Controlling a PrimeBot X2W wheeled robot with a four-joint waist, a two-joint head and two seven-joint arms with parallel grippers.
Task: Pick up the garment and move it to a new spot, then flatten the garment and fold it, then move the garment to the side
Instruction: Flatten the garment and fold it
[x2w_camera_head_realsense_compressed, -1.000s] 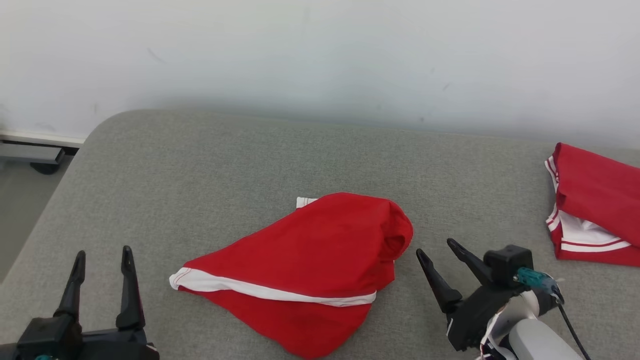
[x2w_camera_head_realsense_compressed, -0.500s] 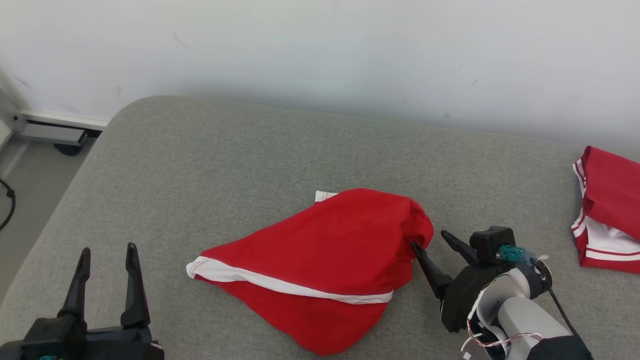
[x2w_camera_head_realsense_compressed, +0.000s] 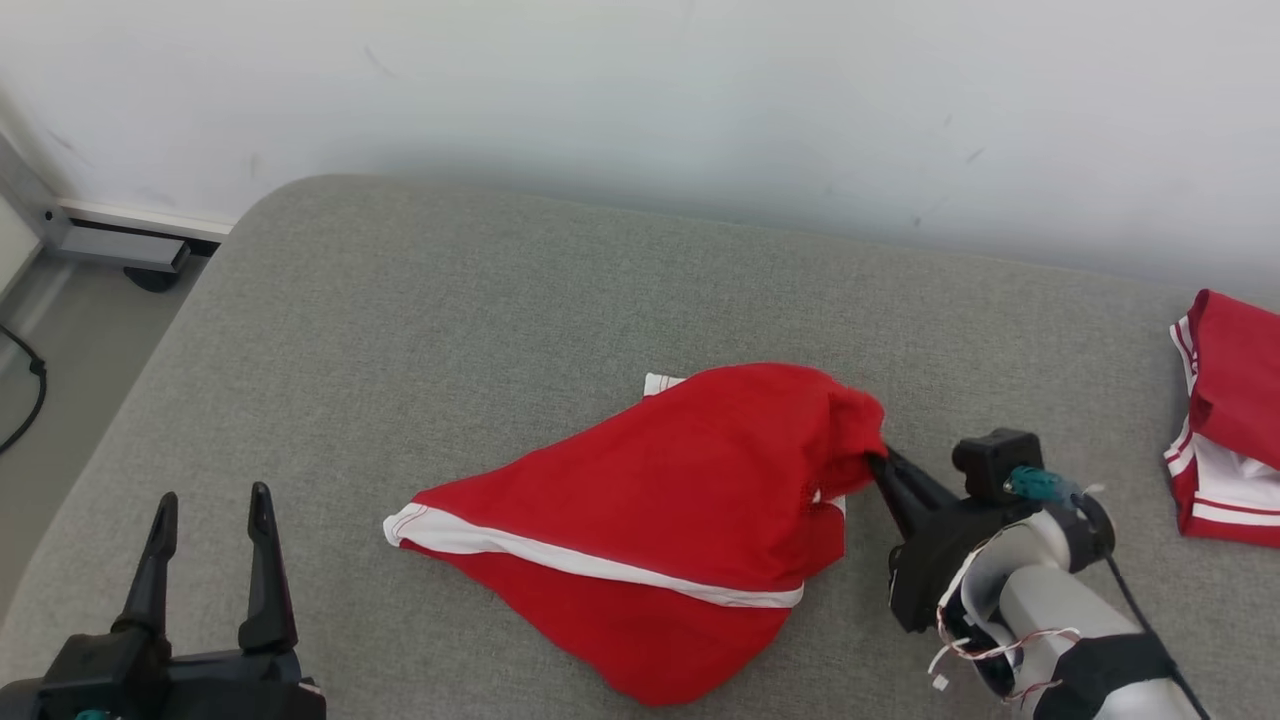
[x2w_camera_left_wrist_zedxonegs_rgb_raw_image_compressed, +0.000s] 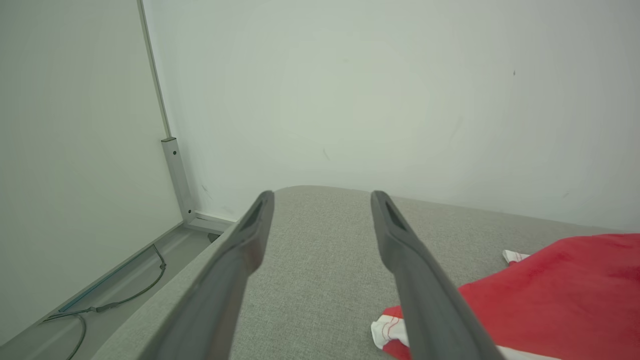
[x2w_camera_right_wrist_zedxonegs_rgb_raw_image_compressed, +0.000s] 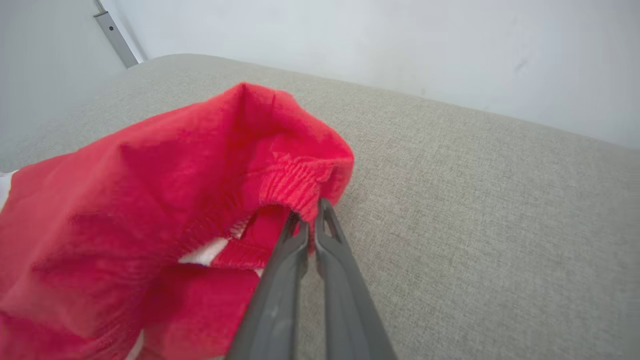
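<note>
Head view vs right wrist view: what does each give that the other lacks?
Head view, absent from right wrist: the left gripper, open and apart from the cloth, and a second red-and-white garment at the far right.
Right wrist, not clear from the head: the ribbed waistband clamped between the shut fingers.
Both: the red garment, the right gripper at its edge, the grey cushion and the white wall.

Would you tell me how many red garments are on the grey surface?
2: one garment in the middle, pinched by the right gripper; a second garment at the right edge, partly out of frame.
</note>
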